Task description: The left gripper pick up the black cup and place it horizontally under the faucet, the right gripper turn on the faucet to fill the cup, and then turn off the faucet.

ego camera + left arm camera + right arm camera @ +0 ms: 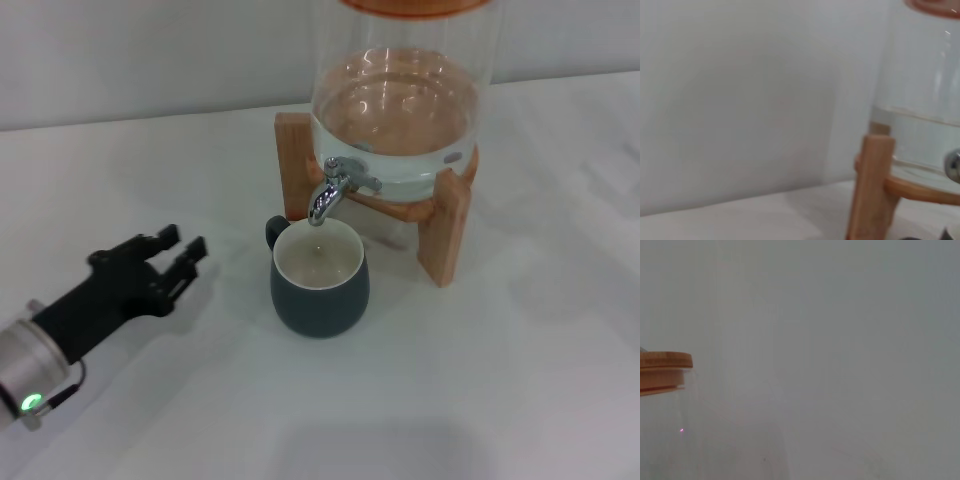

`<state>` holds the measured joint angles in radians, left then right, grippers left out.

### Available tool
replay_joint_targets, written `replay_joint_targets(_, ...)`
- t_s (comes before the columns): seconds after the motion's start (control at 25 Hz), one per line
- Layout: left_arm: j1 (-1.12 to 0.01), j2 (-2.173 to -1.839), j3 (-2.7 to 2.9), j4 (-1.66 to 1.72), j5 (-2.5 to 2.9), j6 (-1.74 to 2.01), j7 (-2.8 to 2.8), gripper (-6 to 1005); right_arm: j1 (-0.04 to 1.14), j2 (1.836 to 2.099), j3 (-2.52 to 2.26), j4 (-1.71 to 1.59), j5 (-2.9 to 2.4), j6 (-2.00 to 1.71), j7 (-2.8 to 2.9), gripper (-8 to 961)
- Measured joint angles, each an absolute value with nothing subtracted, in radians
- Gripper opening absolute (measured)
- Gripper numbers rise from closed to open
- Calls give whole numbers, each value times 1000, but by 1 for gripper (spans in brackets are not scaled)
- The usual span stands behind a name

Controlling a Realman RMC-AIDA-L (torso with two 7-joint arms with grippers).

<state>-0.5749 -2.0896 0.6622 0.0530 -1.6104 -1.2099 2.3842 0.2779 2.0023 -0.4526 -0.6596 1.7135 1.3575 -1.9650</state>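
**Cup upright under the tap, left claw clear of it**

Nearest, the left gripper (178, 252) lies low over the white table (480, 400), fingers spread with nothing between them, apart from the black cup (320, 290) with bare table between. The cup stands upright, its mouth below the faucet (335, 190) spout, handle toward the wooden stand (440, 235). Behind, the glass jar (400, 100) holds water. The right gripper is out of view.

Soft, even light is cast from above; faint shadows are thrown on the table (520, 380). Glare is seen on the glass jar (400, 90). The left wrist view is blurred.
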Motion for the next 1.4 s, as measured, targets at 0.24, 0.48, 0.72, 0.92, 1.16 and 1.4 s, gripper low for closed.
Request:
replay_joint_targets(0.24, -482, -2086, 661, 181, -1660, -1305, 2279, 451, 279, 2002, -453, -660, 1713, 1357, -1965, 807)
replay_joint_targets(0.48, -432, -2083, 661, 280, -1714, -1385, 2169, 463, 273, 2001, -457, -660, 1706, 1359, -1956, 807)
replay_joint_targets(0.72, -409, -2081, 661, 292, -1844, -1418, 2144, 474, 244, 1999, -466, -666, 1693, 1372, -1936, 807)
replay_joint_targets(0.92, -410, -2080, 661, 293, -1888, -1390, 2141, 483, 191, 1991, -466, -694, 1682, 1507, -1864, 807)
replay_joint_targets(1.16, -419, -2078, 661, 294, -1932, -1364, 2140, 714, 149, 1995, -476, -716, 1626, 1688, -1811, 807)
replay_joint_targets(1.4, -421, -2077, 661, 318, -1936, -1351, 2115, 768, 136, 2002, -648, -778, 1597, 1720, -1763, 807)
